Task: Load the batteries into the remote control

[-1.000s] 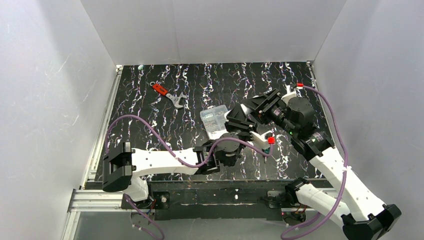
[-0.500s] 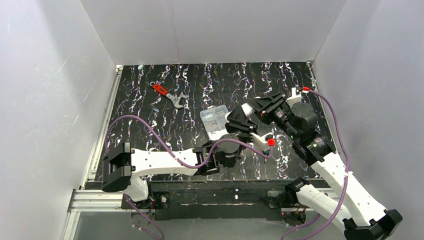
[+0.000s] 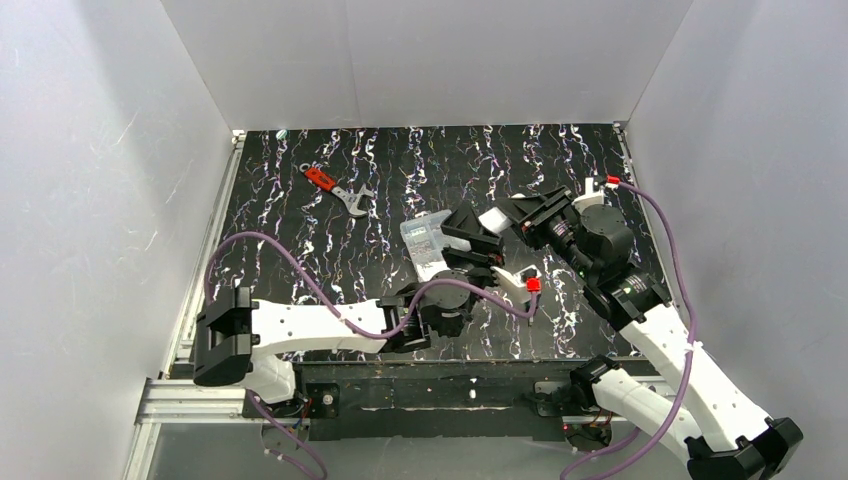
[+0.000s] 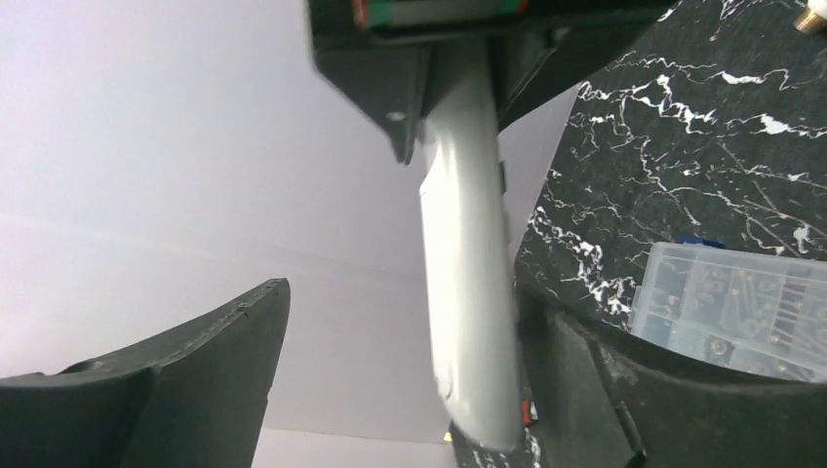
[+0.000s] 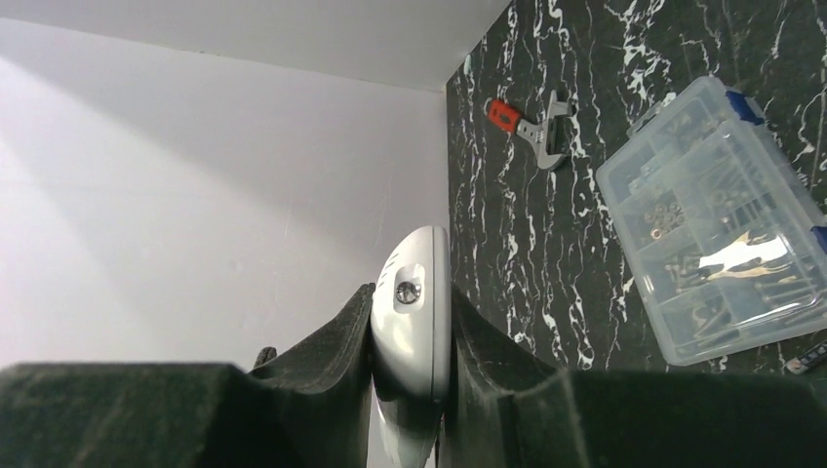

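Right fingers (image 5: 483, 356) clamping slim white remote control (image 5: 414, 317) by its rounded tip, left fingers (image 4: 195, 361) gaping around it, tip's small stud showing only from right wrist.

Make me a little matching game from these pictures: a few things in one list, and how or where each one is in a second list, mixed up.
Things
1. remote control
2. wrench
3. clear box
4. left gripper

States
A. flat on the table, full of small parts
B. open, jaws wide apart
C. clamped in the right gripper
D. lying in the far-left part of the table, red handle

Pairs: 1-C, 2-D, 3-A, 4-B
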